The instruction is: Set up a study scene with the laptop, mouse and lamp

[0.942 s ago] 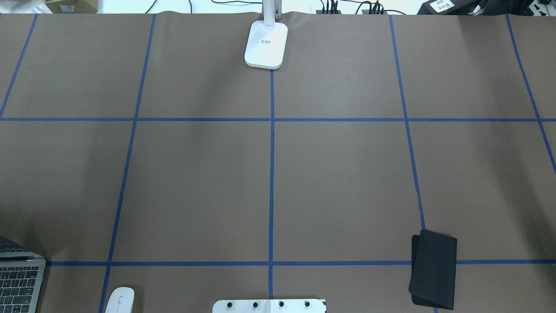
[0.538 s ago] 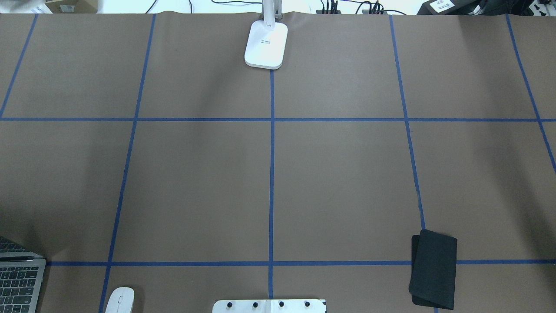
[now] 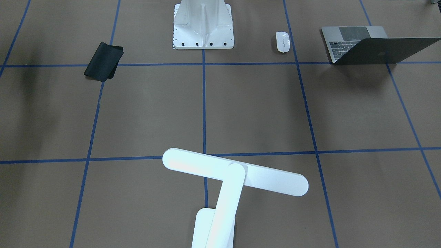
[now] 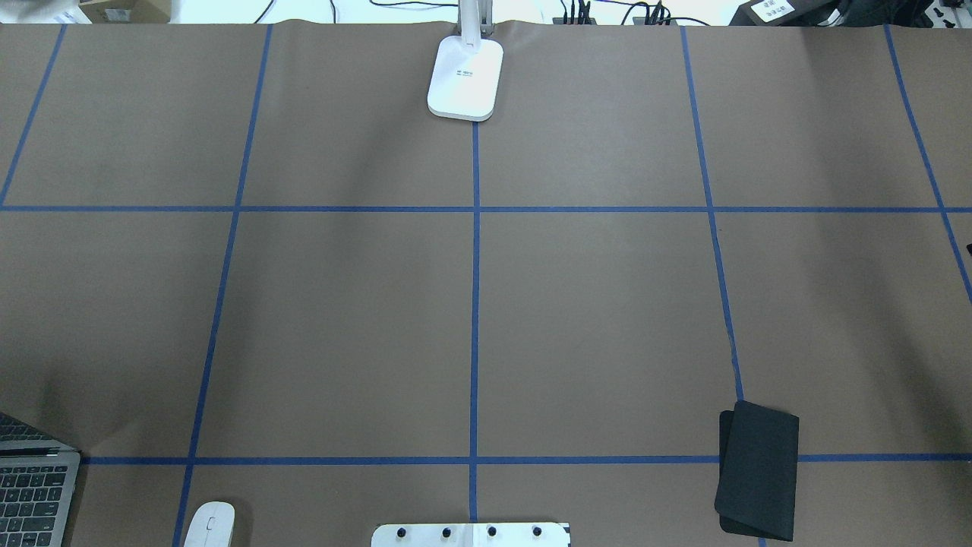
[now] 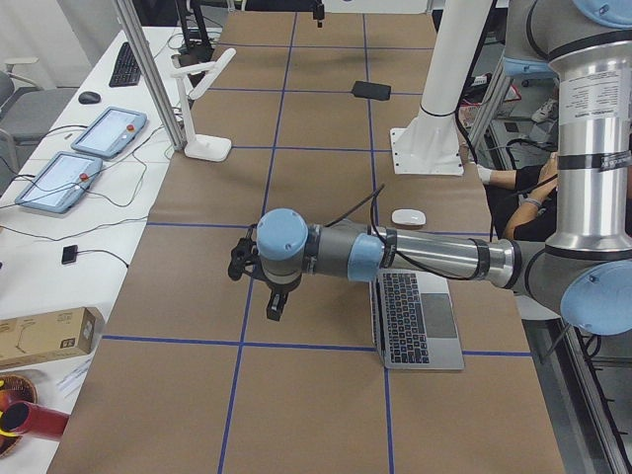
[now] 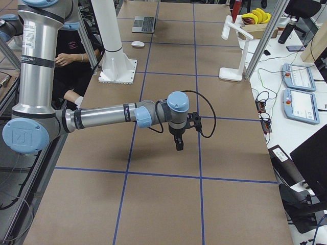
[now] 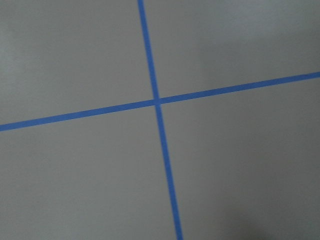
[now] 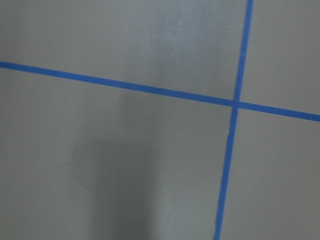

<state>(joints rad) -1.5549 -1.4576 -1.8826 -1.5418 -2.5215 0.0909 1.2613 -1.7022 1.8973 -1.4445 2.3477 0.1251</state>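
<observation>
While the front-facing camera looks down, the mouse (image 3: 282, 42) lies near the pedestal (image 3: 203, 20) on the robot's left, the open laptop (image 3: 358, 43) beyond it, the lamp (image 3: 234, 175) well apart across the table (image 3: 262, 103). Overhead, a black pad (image 4: 758, 471) lies near the pedestal's other side. From the left end, the left gripper (image 5: 277, 304) hangs clear of the pedestal, and from the right end the right gripper (image 6: 179, 143) too; each is spread open.
</observation>
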